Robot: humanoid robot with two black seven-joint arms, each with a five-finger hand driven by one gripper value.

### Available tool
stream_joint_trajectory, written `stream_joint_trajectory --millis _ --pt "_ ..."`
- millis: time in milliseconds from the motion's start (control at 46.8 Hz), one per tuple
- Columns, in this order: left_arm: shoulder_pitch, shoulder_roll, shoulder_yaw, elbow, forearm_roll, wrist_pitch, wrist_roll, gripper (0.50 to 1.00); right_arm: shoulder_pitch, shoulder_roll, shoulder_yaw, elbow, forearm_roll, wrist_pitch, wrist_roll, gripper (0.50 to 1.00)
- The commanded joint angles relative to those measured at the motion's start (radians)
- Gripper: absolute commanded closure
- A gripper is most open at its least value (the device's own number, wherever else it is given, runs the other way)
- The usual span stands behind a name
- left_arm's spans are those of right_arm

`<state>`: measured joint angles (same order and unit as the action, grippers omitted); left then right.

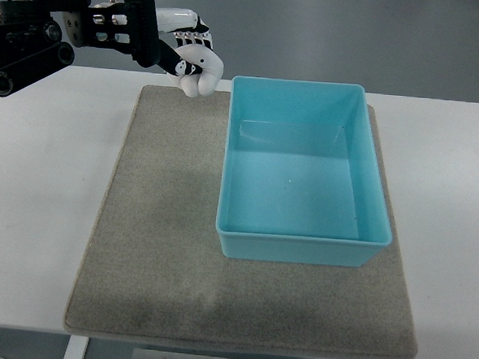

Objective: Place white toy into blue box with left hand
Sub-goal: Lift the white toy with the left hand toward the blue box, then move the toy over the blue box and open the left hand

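I had the black-and-white left hand [186, 56] curled around the small rounded white toy [199, 73] at the desk's far edge, just left of the open blue plastic box's [301, 236] far-left corner.

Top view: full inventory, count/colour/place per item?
blue box: 1, light blue, empty, on the right part of the mat
white toy: 1, white, held by the left hand at the mat's far edge, just left of the box's far left corner
mat: 1, grey-beige, centred on the table
table: 1, white, under everything
left hand: 1, black and white, arm entering from the upper left, fingers closed on the toy
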<state>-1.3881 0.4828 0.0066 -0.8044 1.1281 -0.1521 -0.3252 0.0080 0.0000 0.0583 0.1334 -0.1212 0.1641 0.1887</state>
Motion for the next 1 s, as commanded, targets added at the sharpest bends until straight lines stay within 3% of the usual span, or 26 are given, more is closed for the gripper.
stream_joint_trajectory --millis 0,342,619,983 --pt "0.004 -0.012 -0.002 -0.021 -0.004 0.019 0.0 1.0 0.0 0.0 0.0 0.0 0.0 0.0 0.0 0.564" --pt "0.02 -0.03 -0.007 -0.162 -0.007 0.131 0.0 1.0 0.0 0.0 0.0 0.0 0.0 0.0 0.0 0.564" --pt "0.035 -0.05 -0.01 -0.263 -0.011 0.138 -0.003 1.0 0.0 0.0 0.0 0.0 0.0 0.0 0.0 0.564" --pt "0.075 -0.098 -0.01 -0.268 -0.01 0.137 -0.003 0.988 0.0 0.0 0.0 0.0 0.0 0.0 0.0 0.564"
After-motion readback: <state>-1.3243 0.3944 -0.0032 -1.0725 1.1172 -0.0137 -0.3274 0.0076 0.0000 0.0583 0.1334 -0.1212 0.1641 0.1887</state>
